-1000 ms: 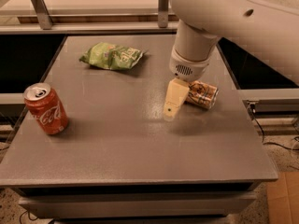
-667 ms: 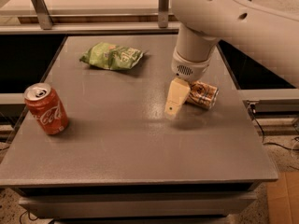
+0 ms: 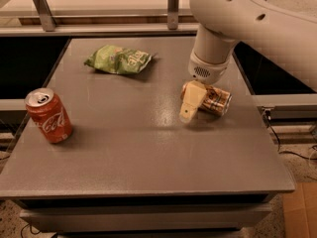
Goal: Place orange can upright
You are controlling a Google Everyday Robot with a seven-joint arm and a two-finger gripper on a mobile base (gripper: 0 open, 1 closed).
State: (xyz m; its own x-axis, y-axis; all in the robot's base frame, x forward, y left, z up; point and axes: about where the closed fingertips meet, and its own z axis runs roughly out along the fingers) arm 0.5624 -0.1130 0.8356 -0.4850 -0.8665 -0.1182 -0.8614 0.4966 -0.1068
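Note:
The orange can [image 3: 217,101] is pale copper with cream and dark markings. It lies on its side on the grey table [image 3: 148,152], right of centre, its length running left to right. My gripper [image 3: 192,106] hangs from the white arm [image 3: 247,24] and is down at the can's left end, its cream tip touching or nearly touching the table. The gripper covers the can's left end, but it is open and does not hold the can.
A red-orange cola can [image 3: 48,115] stands upright near the table's left edge. A green chip bag [image 3: 119,59] lies at the back left. A metal-framed shelf [image 3: 99,19] runs behind the table. The table's right edge is close to the orange can.
My gripper has shifted slightly to the right, closer over the lying can's left end. The can and the other objects have not moved.

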